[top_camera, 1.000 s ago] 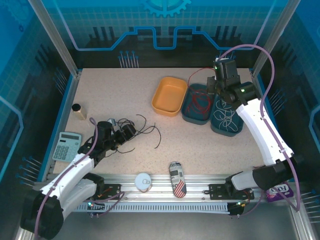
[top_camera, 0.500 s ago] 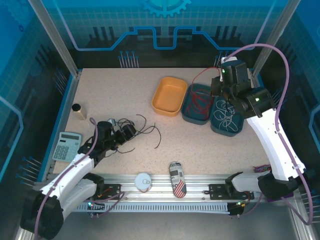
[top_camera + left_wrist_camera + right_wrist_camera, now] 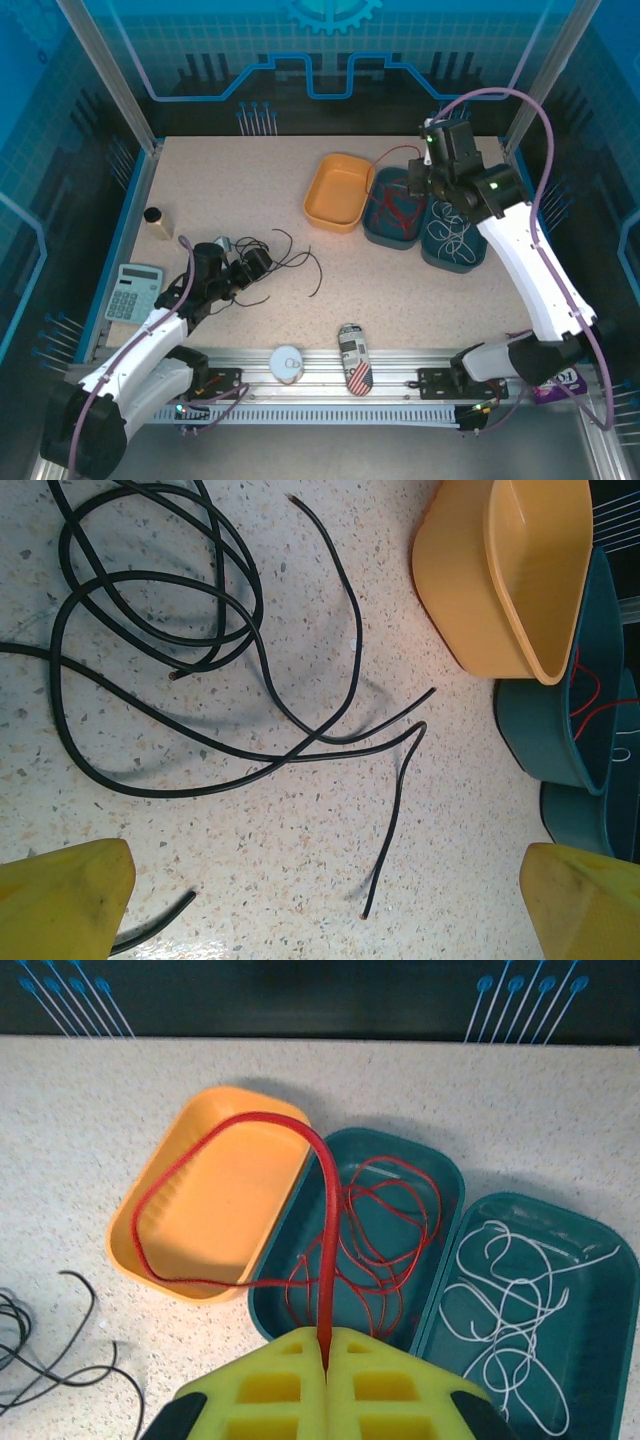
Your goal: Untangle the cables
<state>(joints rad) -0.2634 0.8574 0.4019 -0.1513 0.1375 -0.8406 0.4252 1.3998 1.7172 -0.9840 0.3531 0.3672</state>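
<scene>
Matt speckled table [image 3: 300,865], glossy orange plastic tray [image 3: 470,600], smooth black cables [image 3: 255,630]

Top external: we're looking down from above and behind the arm bases, far out, taking in the whole table [image 3: 220,190]. Left wrist: we're sitting low and close over the tabletop, facing across the black cables [image 3: 258,600] toward the orange tray [image 3: 470,590]. Right wrist: we're looking down from higher (mid-range) at that tray and the teal tray [image 3: 395,1138] holding the red cable [image 3: 328,1240]. All three are sharing those two trays.
</scene>
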